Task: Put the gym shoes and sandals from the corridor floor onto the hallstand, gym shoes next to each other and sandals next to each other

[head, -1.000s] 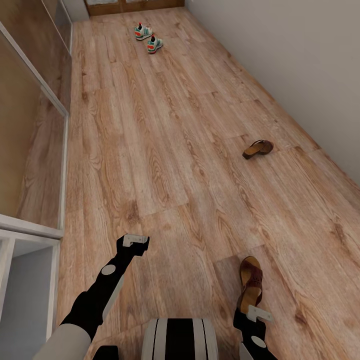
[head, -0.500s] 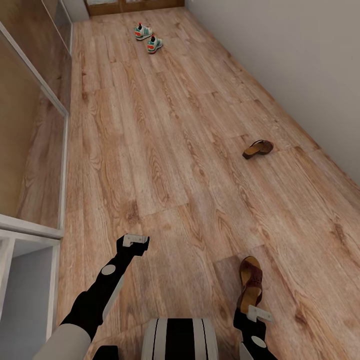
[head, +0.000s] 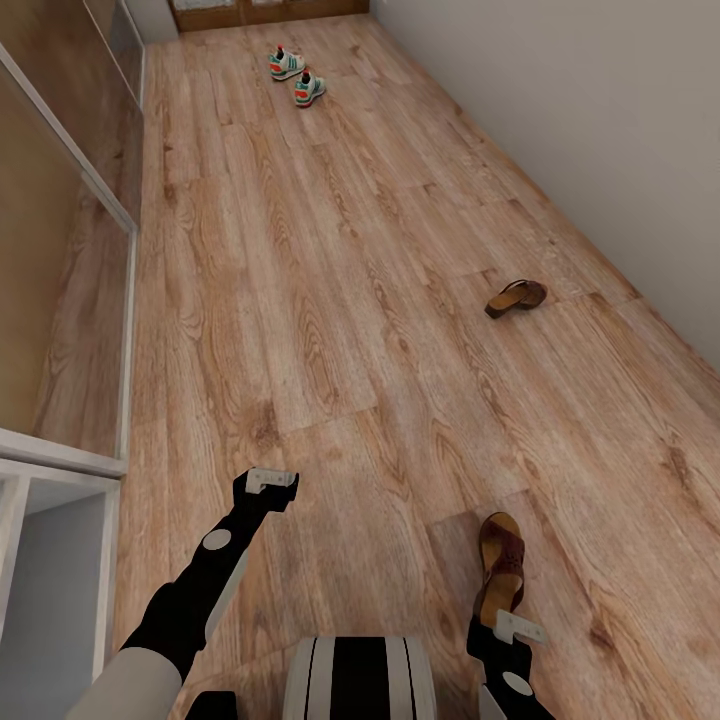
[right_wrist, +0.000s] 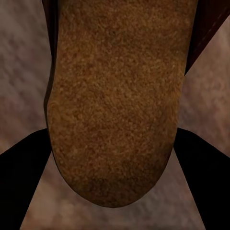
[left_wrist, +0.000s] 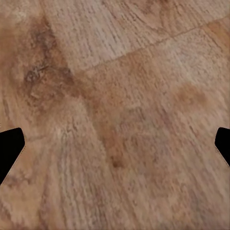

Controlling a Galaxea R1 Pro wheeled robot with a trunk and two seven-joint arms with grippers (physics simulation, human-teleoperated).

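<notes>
Right gripper [head: 497, 612] closed on near sandal [head: 501, 565] heel | left gripper [head: 272, 481] spread, empty | risk: shallow heel-edge pinch slips, sandal drops to corridor floor [head: 330, 330].

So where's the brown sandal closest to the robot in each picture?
Head view: the near sandal lies low and right of middle, just ahead of the right gripper.
Left wrist view: it isn't there, just the wood floor.
Right wrist view: its tan insole takes up the middle, between the two dark fingers.
Shared landmark: the wood-plank floor.
</notes>
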